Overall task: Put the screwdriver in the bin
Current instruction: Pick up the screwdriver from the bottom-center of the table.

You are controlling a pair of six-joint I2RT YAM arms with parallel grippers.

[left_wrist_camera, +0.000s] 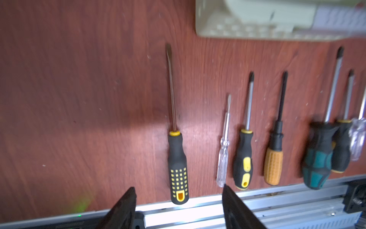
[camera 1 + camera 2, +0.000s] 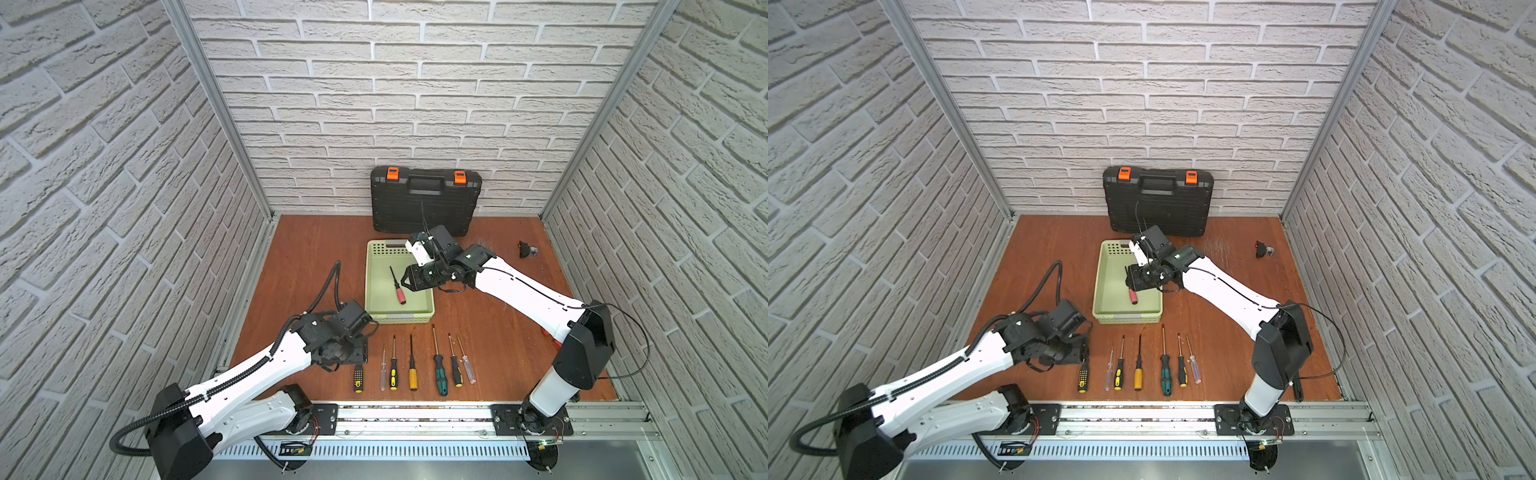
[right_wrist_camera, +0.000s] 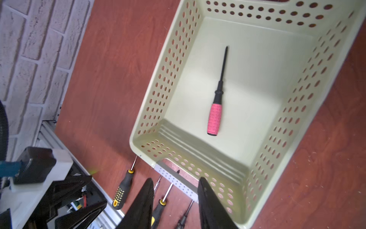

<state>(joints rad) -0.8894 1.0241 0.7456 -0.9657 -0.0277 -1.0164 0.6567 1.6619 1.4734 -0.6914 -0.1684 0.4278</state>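
Note:
The pale green bin (image 2: 399,318) (image 2: 1127,318) sits mid-table, and a pink-handled screwdriver (image 2: 398,286) (image 3: 215,111) lies flat on its floor. My right gripper (image 2: 405,282) (image 3: 175,179) hovers over the bin's right side, open, with nothing between its fingers. A black-and-yellow dotted screwdriver (image 2: 358,379) (image 1: 177,158) lies at the left end of a row near the front edge. My left gripper (image 1: 178,187) is over its handle end, open, jaws on either side and apart from it. The bin's wall (image 3: 168,65) is perforated.
Several more screwdrivers (image 2: 413,370) (image 1: 273,158) lie side by side in front of the bin. A black toolcase (image 2: 426,199) with orange latches leans on the back wall. A small black part (image 2: 527,249) lies at the far right. An aluminium rail (image 2: 415,411) borders the front.

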